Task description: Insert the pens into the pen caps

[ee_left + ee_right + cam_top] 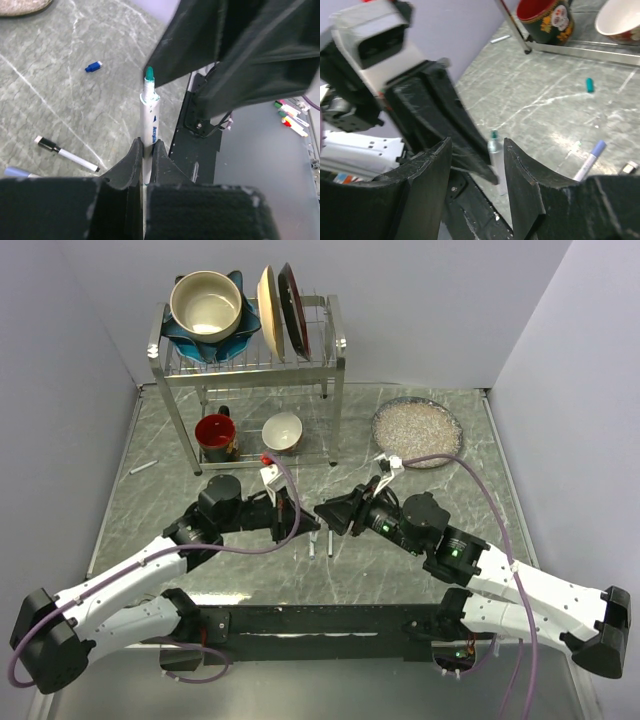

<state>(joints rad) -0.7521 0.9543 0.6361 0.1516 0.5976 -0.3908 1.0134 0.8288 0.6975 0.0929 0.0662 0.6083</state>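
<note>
The teal-tipped pen (149, 114) is clamped by its white barrel between the fingers of the left gripper (146, 148) and is held roughly upright above the marble table (60, 105), its bare teal tip pointed towards the right gripper (477, 145). The right gripper's fingers are spread apart, and nothing is gripped by them; from its wrist camera the pen's tip is seen in the gap between them, though whether it is touched by either cannot be told. The two grippers are seen tip to tip in the overhead view.

The teal cap (590, 85) is left lying on the table, well apart from both grippers and on the side of the red mug (543, 15). The blue cap (93, 66) is also on the table (on its side). A black-ended pen (67, 155) and a blue-tipped pen (588, 161) are laid flat near each other on the marble.
</note>
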